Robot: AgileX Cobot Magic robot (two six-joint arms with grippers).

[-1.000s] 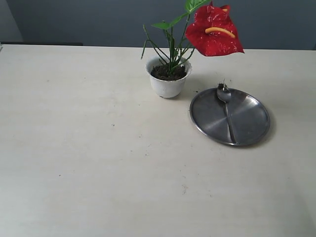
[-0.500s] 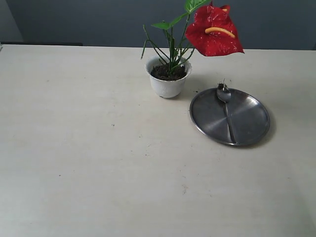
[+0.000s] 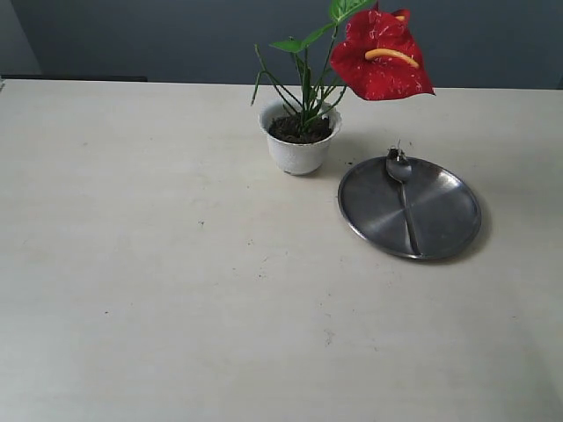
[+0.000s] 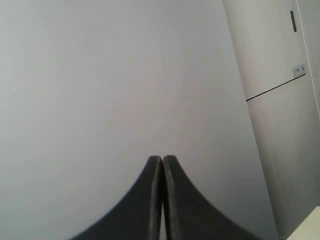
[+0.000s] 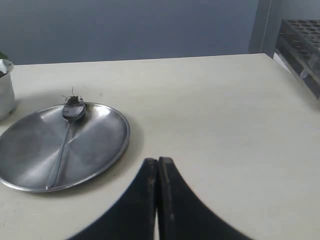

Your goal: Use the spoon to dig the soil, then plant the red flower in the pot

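Observation:
The red flower stands upright with its green stems in the dark soil of the white pot at the back of the table. The spoon lies on a round steel plate, its bowl carrying a crumb of soil; in the right wrist view the spoon and the plate show too, with the pot at the frame's edge. My right gripper is shut and empty, off the plate. My left gripper is shut, facing a blank wall. Neither arm shows in the exterior view.
A dark rack stands at the table's far edge in the right wrist view. A pale cabinet stands beside the wall in the left wrist view. Small soil specks dot the light tabletop.

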